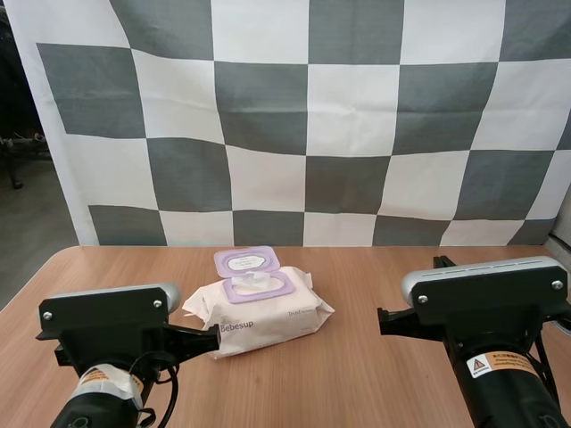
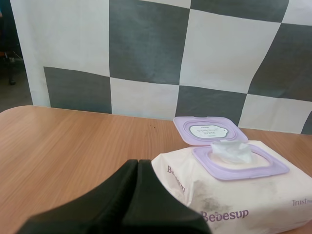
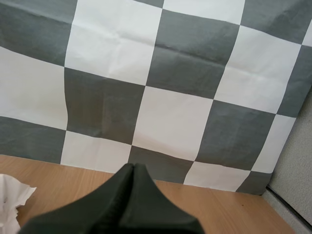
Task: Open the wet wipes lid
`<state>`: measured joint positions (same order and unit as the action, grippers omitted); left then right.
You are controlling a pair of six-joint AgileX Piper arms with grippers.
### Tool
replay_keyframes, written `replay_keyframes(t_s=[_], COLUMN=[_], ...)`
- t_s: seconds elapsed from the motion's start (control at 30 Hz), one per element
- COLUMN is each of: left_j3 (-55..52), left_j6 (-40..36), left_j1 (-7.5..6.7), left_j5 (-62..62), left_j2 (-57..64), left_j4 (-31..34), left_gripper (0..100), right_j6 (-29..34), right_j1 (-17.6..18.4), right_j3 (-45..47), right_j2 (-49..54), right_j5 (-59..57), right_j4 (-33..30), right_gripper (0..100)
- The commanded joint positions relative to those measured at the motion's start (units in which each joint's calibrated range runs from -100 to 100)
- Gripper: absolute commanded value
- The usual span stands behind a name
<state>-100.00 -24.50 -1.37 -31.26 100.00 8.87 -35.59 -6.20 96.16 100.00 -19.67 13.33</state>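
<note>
The white pack of wet wipes (image 1: 259, 312) lies in the middle of the wooden table. Its purple lid (image 1: 245, 261) stands flipped open toward the back, and a white wipe (image 2: 229, 151) pokes out of the purple-rimmed opening. My left gripper (image 1: 212, 337) is shut on nothing, its tip close to the pack's front left corner. In the left wrist view the left gripper (image 2: 138, 163) is one dark wedge beside the pack (image 2: 234, 200) and open lid (image 2: 209, 130). My right gripper (image 1: 384, 319) is shut and empty, well to the right of the pack; its wedge (image 3: 132, 168) points at the backdrop, with the pack's crimped end (image 3: 12, 200) nearby.
The wooden table (image 1: 357, 374) has bare surface on both sides of the pack and in front of it. Its rounded back left corner (image 1: 67, 254) and back edge lie just before the backdrop.
</note>
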Motion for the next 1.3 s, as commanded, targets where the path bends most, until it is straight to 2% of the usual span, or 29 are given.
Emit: replay_keyframes(t_s=[0.0,0.17,0.47,0.93,1.17,1.27], left_j3=[0.0,0.0,0.0,0.0,0.0,0.0], left_j6=[0.0,0.0,0.0,0.0,0.0,0.0], left_j1=[-0.04,-0.04,-0.04,-0.04,-0.04,-0.04], left_j5=[0.2,0.4,0.4,0.4,0.4,0.4], left_j2=[0.0,0.0,0.0,0.0,0.0,0.0], left_j4=[0.0,0.0,0.0,0.0,0.0,0.0], left_gripper=[0,0,0,0,0,0], right_j6=[4.4,6.2,9.5,9.5,9.6,11.8], right_j1=[0.0,0.0,0.0,0.0,4.1,5.4], right_j3=[0.0,0.0,0.0,1.4,1.5,2.3], right_j2=[0.0,0.0,0.0,0.0,0.0,0.0], right_j5=[-0.2,-1.4,-17.7,-16.5,-16.5,-16.4], right_j4=[0.1,0.1,0.1,0.1,0.1,0.1], right_gripper=[0,0,0,0,0,0])
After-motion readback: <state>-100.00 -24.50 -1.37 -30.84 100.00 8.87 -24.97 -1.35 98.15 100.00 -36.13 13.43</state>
